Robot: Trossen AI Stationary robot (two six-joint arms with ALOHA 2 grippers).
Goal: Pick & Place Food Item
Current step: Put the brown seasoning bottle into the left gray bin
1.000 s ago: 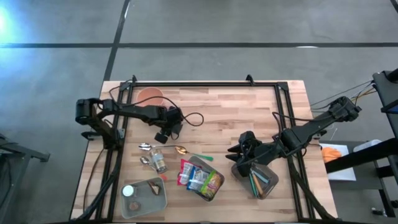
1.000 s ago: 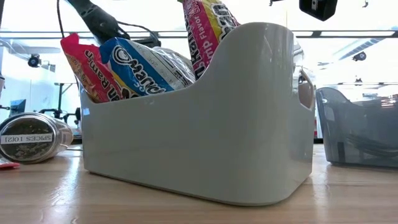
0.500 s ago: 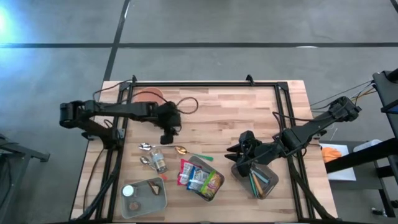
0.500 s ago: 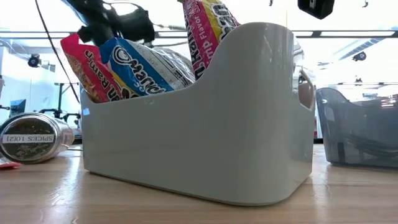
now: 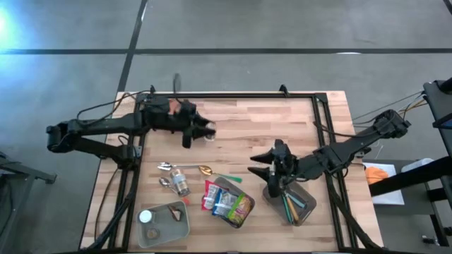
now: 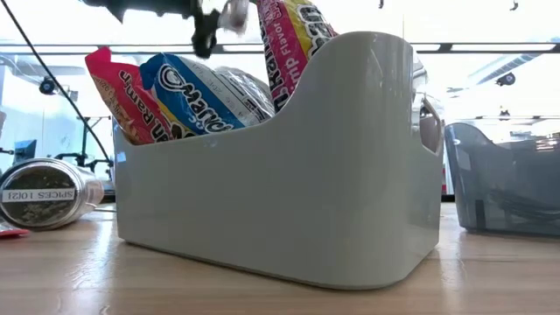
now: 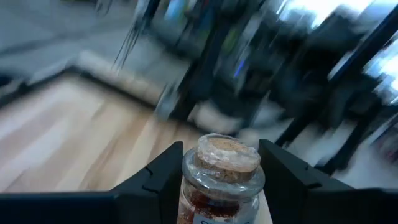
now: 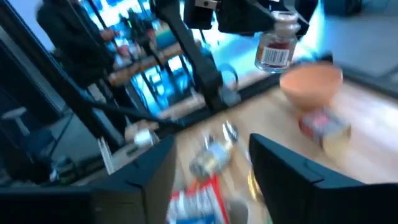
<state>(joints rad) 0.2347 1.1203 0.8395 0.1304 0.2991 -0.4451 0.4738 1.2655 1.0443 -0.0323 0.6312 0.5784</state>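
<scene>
A small glass spice jar [image 7: 221, 154] with a cork lid hangs high over the table's far left part, also seen as the jar [image 5: 209, 132] from above and the jar [image 8: 277, 45] in the right wrist view. My left gripper [image 5: 202, 131] is shut on it and points about level. My right gripper [image 5: 264, 175] stands open over the dark grey bin [image 5: 295, 203] at the near right, nothing between its fingers. A white bin [image 6: 289, 175] holding snack packets [image 5: 227, 201] sits near the front middle. My left gripper pinches the jar's glass body [image 7: 194, 186] just below the cork lid, between its two fingers [image 7: 160, 182]. The fingers come about level from the table's left. The jar stands roughly upright, lid up, lifted well clear of the table.
An orange bowl [image 8: 311, 79] sits at the far left under the left arm. Three spoons [image 5: 185, 168] and a lying spice jar [image 6: 44, 194] rest left of the white bin. An open grey container [image 5: 164, 222] is at the near left. Utensils with coloured handles lie in the dark bin.
My left gripper has risen from just above the table near the spoons and gone toward the far edge, tipping from pointing down to about level and rolling. The jar has come up with it, lifted clear. My right gripper has tipped up a little.
</scene>
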